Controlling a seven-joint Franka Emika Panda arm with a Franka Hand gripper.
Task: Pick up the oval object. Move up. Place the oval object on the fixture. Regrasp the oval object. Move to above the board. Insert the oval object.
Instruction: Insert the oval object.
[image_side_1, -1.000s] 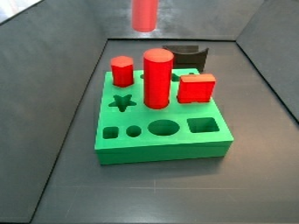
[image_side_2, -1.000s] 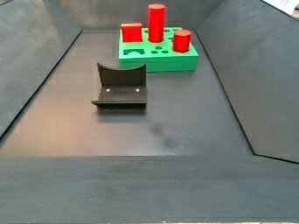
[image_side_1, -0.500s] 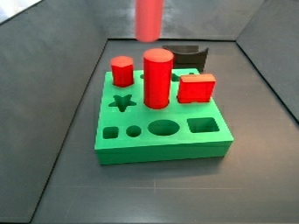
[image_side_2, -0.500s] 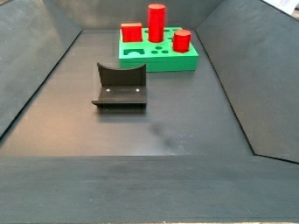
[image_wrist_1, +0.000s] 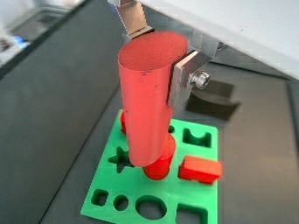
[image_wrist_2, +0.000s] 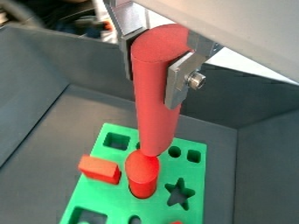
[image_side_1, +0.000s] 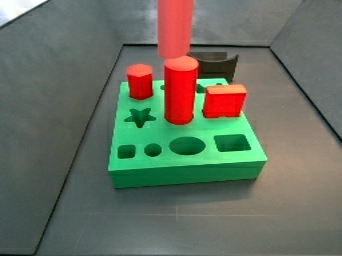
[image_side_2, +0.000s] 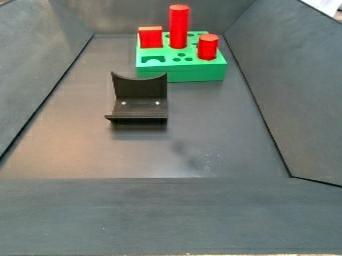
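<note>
Wrist views: gripper (image_wrist_1: 158, 57) clamped on the upper end of the oval object (image_wrist_1: 146, 105), peg hanging upright over the board (image_wrist_1: 122, 188); silver fingers (image_wrist_2: 181, 77) flat against its sides.

Side view, board near: oval object (image_side_1: 177, 27) now lower and further over the board (image_side_1: 187, 150) than a second ago, directly above the tall round peg (image_side_1: 181, 88). Judgement: carry-over stage nearly done; insertion pending.

Side view, fixture near: fixture (image_side_2: 138, 100) empty, well apart from the board (image_side_2: 181, 62). Floor open all round; sloped walls close behind the board.

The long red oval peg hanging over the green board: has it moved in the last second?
Yes. The long red oval peg moved right, toward above the tall round red cylinder, held in the gripper.
</note>
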